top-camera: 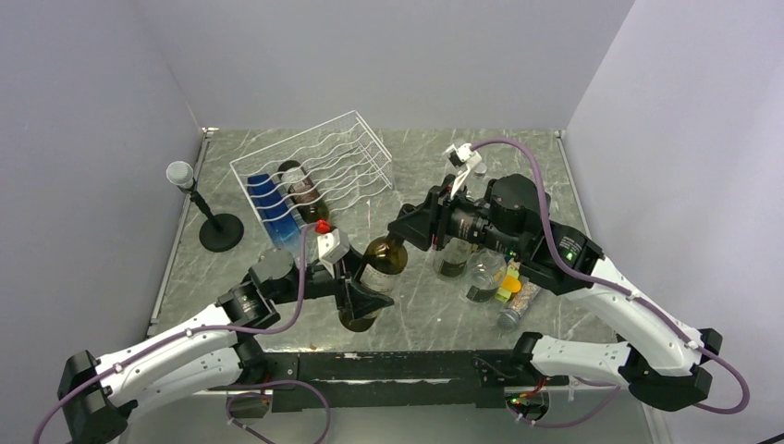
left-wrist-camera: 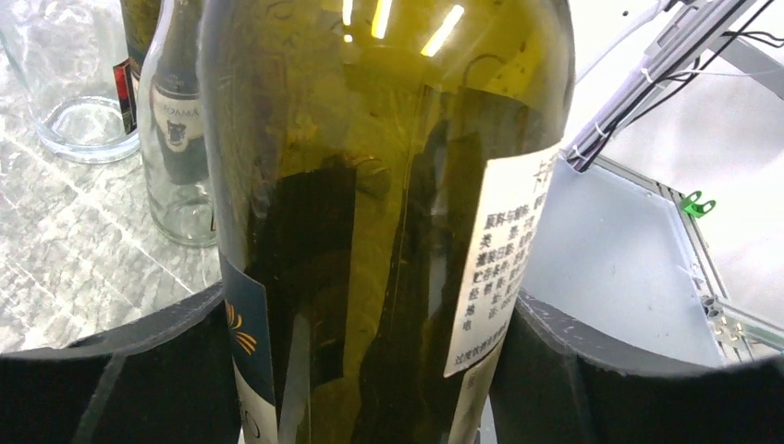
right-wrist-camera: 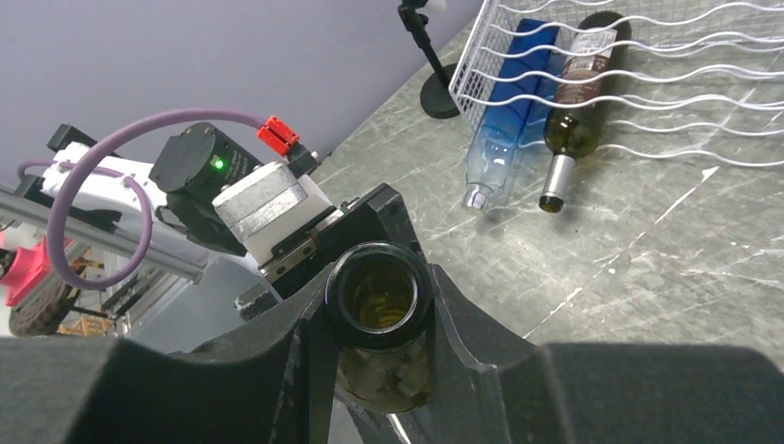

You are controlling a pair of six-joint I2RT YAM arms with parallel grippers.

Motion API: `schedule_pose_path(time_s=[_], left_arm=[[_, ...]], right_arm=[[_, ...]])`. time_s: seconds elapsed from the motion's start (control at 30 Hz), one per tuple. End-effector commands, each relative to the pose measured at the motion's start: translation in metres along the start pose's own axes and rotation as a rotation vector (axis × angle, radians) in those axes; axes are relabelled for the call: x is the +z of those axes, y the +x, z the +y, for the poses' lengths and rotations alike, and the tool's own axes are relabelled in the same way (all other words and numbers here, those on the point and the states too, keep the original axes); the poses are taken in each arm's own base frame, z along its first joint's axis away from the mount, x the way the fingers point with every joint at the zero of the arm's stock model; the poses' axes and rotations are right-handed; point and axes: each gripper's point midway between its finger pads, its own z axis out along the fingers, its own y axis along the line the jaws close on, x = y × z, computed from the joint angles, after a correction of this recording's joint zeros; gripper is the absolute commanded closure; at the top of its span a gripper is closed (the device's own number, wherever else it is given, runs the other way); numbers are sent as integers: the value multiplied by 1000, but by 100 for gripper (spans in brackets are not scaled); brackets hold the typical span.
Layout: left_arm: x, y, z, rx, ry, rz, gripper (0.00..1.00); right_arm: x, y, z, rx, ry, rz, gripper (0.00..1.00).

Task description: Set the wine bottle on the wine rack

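The wine bottle (top-camera: 385, 255) is olive-green glass with a white back label and fills the left wrist view (left-wrist-camera: 370, 185). It is tilted, neck toward the right arm. My left gripper (top-camera: 363, 301) is shut on its lower body, and its fingers (left-wrist-camera: 111, 379) press both sides. My right gripper (top-camera: 410, 228) is shut on the neck, just below the open mouth (right-wrist-camera: 379, 298). The white wire wine rack (top-camera: 344, 141) stands at the back left and also shows in the right wrist view (right-wrist-camera: 684, 46). It holds a blue bottle (top-camera: 270, 209) and a dark bottle (top-camera: 301, 191).
A black microphone stand (top-camera: 220, 231) is left of the rack. Several clear bottles and a jar (top-camera: 481, 274) crowd the table under the right arm. One clear bottle (left-wrist-camera: 180, 139) and a glass (left-wrist-camera: 65, 92) show in the left wrist view. Grey walls enclose the table.
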Motion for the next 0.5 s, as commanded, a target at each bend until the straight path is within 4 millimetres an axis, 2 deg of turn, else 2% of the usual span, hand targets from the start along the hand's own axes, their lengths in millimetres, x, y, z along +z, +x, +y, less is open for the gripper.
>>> schedule_pose_path(time_s=[0.0,0.03,0.07,0.17,0.23,0.33,0.47], left_arm=[[4,-9,12,-14,-74,21,98],[4,-10,16,-11,-97,25,99],[4,-12,19,-4,-121,29,99],[0,-18,26,32,-174,43,99],[-4,-28,26,64,-196,40,99],[-13,-36,19,103,-196,75,99],[-29,-41,13,189,-197,110,99]], right_arm=[[-30,-56,39,15,-141,-210,100],[-30,-53,36,1,-127,-207,94],[-33,-52,30,-14,-102,-213,83],[-36,-48,3,-46,16,-256,35],[-41,-48,-15,-79,105,-281,14],[-51,-53,-28,-109,187,-300,2],[-62,-60,-30,-138,214,-310,1]])
